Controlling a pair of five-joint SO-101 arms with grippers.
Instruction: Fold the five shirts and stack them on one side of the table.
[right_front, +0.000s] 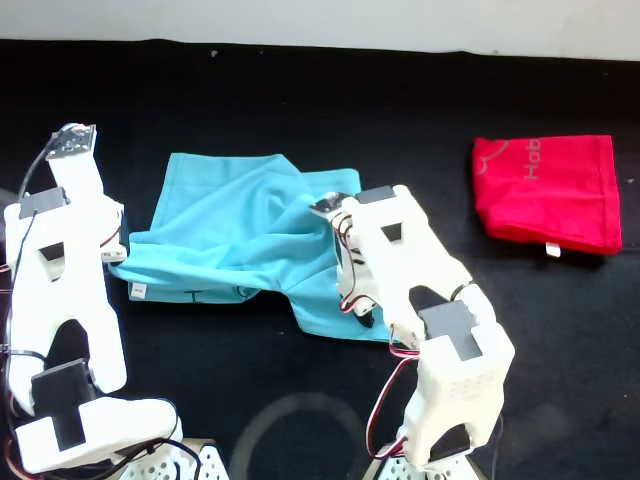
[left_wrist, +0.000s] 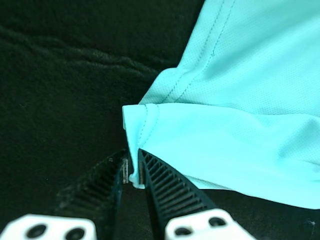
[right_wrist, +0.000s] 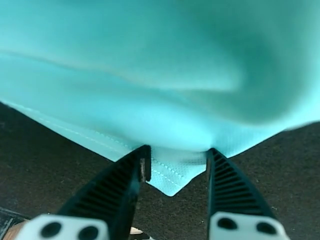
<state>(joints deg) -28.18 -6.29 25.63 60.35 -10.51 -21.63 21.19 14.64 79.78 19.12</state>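
Our left claw pinches a hem corner of the teal shirt, which lies rumpled mid-table. Our right claw is spread astride another edge. A folded red shirt lies well apart.

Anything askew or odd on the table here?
The teal shirt lies bunched and lopsided mid-table, one flap trailing toward the arms, not a flat fold; the left claw pinches its corner. The red shirt on the right looks neatly folded.
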